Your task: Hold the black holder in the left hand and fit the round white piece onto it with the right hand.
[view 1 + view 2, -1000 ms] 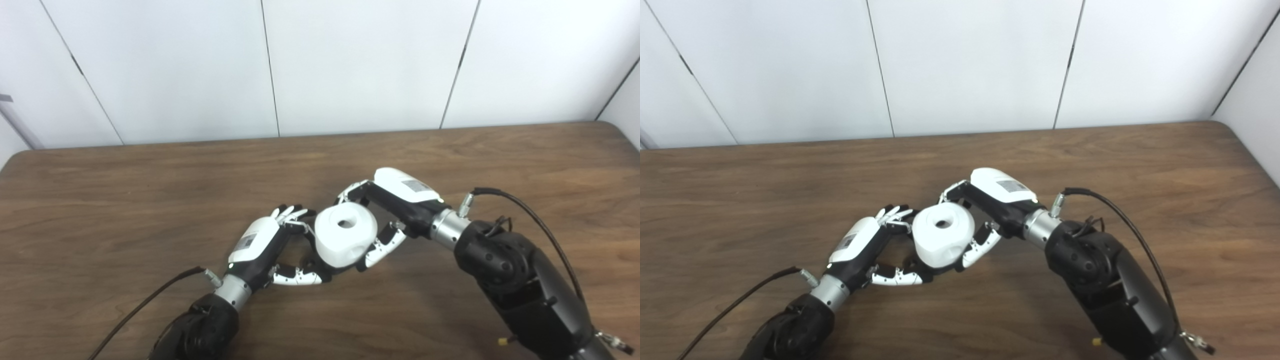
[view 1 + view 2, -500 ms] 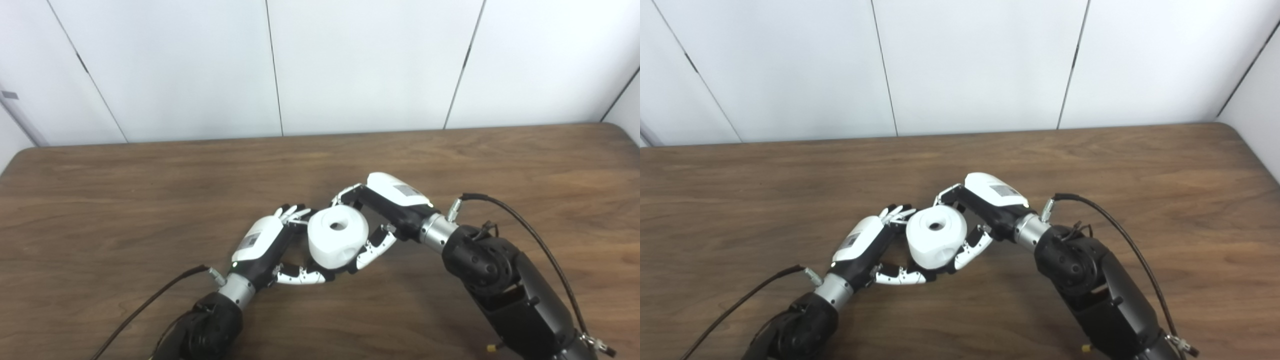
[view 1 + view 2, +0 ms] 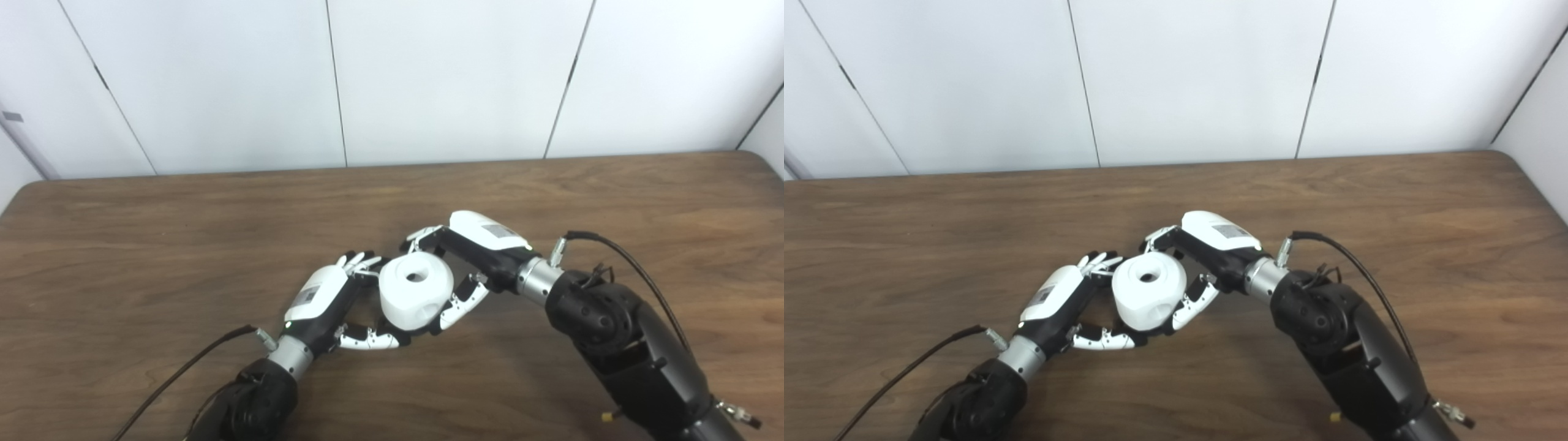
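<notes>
White plastic fills the space between my two hands: the round white piece [image 3: 416, 299] sits low over the wooden table [image 3: 153, 245], its central hole facing up and a little toward the wall.

My worry is misalignment. The black holder is almost wholly hidden under and behind the piece; I see only dark bits below its lower edge, and I cannot tell them from my own dark finger parts. So I cannot judge whether the hole is lined up with the holder or how far the piece is seated. If I press while it is tilted, it could jam, or push the holder out of my left hand [image 3: 321, 301]. The piece is smooth and rounded, so my right hand [image 3: 474, 257] could also slip off its side if I squeeze unevenly, and then it would drop to the table and roll.

My right hand is wrapped on the piece, fingers [image 3: 422, 234] curling over its far side and thumb [image 3: 460, 303] against its near right flank. My left hand is closed beside the piece's left side, thumb [image 3: 366, 339] reaching under its lower edge, presumably clamping the holder, though I cannot see that grip itself. The two hands nearly touch around the piece.
</notes>
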Available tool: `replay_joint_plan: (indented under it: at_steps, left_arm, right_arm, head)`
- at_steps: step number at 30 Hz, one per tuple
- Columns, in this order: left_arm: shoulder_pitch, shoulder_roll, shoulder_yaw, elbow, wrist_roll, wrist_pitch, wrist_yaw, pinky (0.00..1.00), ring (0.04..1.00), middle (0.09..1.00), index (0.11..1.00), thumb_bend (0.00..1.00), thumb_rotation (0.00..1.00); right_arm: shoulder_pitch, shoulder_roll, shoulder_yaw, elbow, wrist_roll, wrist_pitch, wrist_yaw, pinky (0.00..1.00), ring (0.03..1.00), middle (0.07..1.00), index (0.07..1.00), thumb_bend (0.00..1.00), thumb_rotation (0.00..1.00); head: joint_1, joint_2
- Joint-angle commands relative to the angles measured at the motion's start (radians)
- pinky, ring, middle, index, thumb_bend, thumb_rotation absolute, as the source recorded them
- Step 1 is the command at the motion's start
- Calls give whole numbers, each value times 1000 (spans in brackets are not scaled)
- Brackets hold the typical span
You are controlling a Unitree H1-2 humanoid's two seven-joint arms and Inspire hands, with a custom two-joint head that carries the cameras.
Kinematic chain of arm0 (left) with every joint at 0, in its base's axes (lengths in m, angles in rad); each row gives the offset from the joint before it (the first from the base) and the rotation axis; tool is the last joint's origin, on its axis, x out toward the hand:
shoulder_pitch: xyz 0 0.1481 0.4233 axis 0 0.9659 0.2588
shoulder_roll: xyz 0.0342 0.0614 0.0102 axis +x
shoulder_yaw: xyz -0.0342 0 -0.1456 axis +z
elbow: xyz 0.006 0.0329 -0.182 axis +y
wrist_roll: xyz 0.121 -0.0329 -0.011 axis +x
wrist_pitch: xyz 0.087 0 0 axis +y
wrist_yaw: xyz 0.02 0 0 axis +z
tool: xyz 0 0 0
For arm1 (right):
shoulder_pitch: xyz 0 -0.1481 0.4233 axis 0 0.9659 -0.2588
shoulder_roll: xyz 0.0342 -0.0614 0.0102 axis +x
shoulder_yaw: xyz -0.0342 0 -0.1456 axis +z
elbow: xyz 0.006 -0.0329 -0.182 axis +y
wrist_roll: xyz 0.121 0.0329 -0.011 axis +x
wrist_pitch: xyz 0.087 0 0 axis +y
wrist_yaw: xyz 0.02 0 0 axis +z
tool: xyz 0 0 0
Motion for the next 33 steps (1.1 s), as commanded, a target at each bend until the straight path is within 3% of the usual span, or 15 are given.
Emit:
replay_joint_plan:
  at_steps: [1, 17, 25, 33]
  left_arm:
    - [57, 13, -38, 32, -2, 35, -100, 1000, 977, 900, 484, 524, 55]
    - [55, 17, -37, 26, -8, 39, -107, 1000, 978, 902, 484, 524, 56]
    - [53, 16, -40, 31, -2, 36, -103, 1000, 971, 899, 484, 524, 56]
    - [46, 15, -40, 34, -4, 44, -109, 1000, 973, 903, 484, 524, 56]
  right_arm:
    - [-6, -26, 5, -15, -20, 21, 34, 676, 833, 927, 988, 986, 364]
    - [3, -25, -13, -25, 3, 33, 22, 693, 840, 930, 1000, 967, 316]
    - [10, -23, -29, -13, 27, 3, -5, 705, 831, 913, 1000, 965, 299]
    - [-29, -44, -60, -39, 94, 10, 31, 772, 901, 948, 1000, 1000, 363]
  head:
    - [1, 2]
    - [0, 11]
    - [5, 12]
    - [7, 10]
